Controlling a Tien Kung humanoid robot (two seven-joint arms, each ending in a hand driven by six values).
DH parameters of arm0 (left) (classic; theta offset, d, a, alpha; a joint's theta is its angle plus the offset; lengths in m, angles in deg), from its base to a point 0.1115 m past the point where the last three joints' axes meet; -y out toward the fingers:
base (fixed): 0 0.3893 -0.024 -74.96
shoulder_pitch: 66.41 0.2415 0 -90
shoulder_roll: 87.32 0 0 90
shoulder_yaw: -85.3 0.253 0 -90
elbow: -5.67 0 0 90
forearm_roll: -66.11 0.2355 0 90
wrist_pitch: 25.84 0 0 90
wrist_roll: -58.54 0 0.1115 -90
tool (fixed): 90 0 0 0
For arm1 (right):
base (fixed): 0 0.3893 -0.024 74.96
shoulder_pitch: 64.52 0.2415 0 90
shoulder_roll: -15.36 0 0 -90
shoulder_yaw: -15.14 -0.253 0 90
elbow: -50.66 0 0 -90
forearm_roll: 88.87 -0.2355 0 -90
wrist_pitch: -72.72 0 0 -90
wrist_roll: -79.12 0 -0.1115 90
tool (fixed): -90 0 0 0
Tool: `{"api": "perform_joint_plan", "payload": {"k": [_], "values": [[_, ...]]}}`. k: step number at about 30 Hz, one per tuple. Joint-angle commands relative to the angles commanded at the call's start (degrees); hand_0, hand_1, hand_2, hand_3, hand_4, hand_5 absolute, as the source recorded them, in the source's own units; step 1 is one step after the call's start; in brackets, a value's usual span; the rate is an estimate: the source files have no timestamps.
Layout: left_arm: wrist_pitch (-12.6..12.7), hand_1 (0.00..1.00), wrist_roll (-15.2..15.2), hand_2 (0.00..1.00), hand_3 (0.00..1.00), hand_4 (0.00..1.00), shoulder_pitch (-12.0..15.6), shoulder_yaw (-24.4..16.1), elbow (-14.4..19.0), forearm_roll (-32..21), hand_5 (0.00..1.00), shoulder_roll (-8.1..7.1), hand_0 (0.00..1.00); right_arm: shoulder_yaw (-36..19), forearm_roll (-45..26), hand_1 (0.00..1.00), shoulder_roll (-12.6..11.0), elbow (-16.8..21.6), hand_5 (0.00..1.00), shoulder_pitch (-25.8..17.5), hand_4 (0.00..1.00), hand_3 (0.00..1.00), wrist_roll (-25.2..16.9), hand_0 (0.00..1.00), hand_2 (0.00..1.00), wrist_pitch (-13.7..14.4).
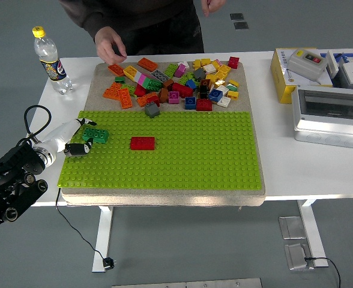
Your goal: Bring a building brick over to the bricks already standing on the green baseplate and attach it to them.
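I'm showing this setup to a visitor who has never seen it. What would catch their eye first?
The bright green baseplate fills the table's middle, with a lone red brick on it and a heap of loose bricks behind it. At its left edge the robot's left hand grips a green brick. At the far side a person's hand reaches over the heap's left end.

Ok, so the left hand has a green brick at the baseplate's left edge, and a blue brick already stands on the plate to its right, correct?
Not quite: in the head view the standing brick is red, not blue. The rest holds: the left hand grips the green brick at the left edge of the green baseplate.
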Motion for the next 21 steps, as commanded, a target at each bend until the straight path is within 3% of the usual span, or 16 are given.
{"api": "perform_joint_plan", "payload": {"k": [14, 15, 21], "values": [[-0.3, 0.942, -0.3, 0.932, 0.864, 0.476, -0.2, 0.2, -0.3, -0.1, 0.133, 0.12, 0.975, -0.3, 0.2, 0.652, 0.0, 0.0, 0.777, 0.2, 0.438, 0.668, 0.0, 0.688, 0.692, 0.0], [-0.2, 0.943, -0.3, 0.933, 0.794, 0.478, -0.3, 0.2, -0.4, -0.1, 0.131, 0.17, 0.975, -0.3, 0.2, 0.652, 0.0, 0.0, 0.777, 0.2, 0.439, 0.669, 0.0, 0.688, 0.692, 0.0], [0.1, 0.944, -0.5, 0.933, 0.772, 0.481, -0.5, 0.7, -0.9, 0.0, 0.127, 0.53, 0.974, -0.7, 0.5, 0.653, 0.0, 0.0, 0.777, 0.2, 0.439, 0.669, 0.0, 0.688, 0.693, 0.0]]}}
